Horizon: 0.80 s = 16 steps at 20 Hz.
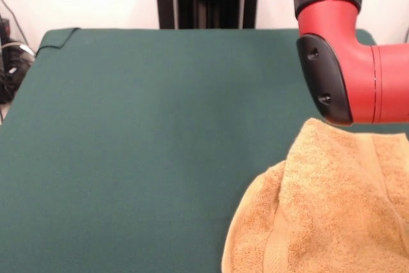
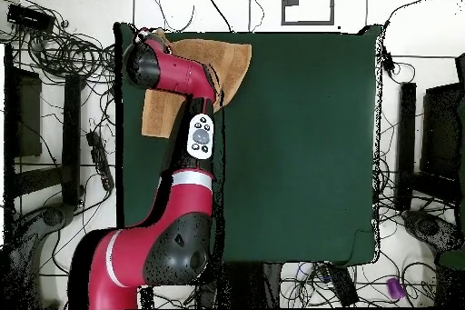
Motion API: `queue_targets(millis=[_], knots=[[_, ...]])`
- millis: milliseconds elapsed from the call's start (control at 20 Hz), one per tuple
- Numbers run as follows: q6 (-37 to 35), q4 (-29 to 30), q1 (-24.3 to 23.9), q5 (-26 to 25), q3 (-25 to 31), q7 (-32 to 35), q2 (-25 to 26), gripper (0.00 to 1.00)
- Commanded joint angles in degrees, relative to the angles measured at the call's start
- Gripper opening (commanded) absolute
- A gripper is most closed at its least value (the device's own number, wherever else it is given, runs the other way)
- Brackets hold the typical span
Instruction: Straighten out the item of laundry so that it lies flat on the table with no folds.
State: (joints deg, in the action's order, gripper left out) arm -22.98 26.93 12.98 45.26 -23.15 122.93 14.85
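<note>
One towel (image 1: 332, 215), one table (image 1: 140, 145), one red and black arm (image 1: 348, 62); nothing else on the green cloth.

Orange-tan terry, looped pile, bunched rather than flat: in the front view piled up at the lower right of the frame, running off the right and bottom edges. Rounded fold bulging at its left side, a raised upper corner just under the arm's red elbow, a flat woven band running down the lower part. No tag visible.

In the overhead view, towel (image 2: 222, 65) at the upper left of the green table (image 2: 300, 152), touching the top edge of the cloth, partly covered by the arm (image 2: 177, 75). One portion showing right of the arm near the top edge, another showing lower left of it, close to the table's left edge.

Gripper hidden in both views, under the arm's own links above the towel; jaws open or closed, cannot tell; contact with the towel likewise not visible.
</note>
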Motion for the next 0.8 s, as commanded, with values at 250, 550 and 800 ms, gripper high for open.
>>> queue_targets(millis=[250,550,800], knots=[[-0.9,3.9,3.2,1.1,2.7,16.3,7.6,0.00],[-1.3,3.6,2.8,1.0,3.8,15.2,7.6,0.00],[-1.1,4.0,2.7,0.8,4.6,14.5,7.4,0.00]])
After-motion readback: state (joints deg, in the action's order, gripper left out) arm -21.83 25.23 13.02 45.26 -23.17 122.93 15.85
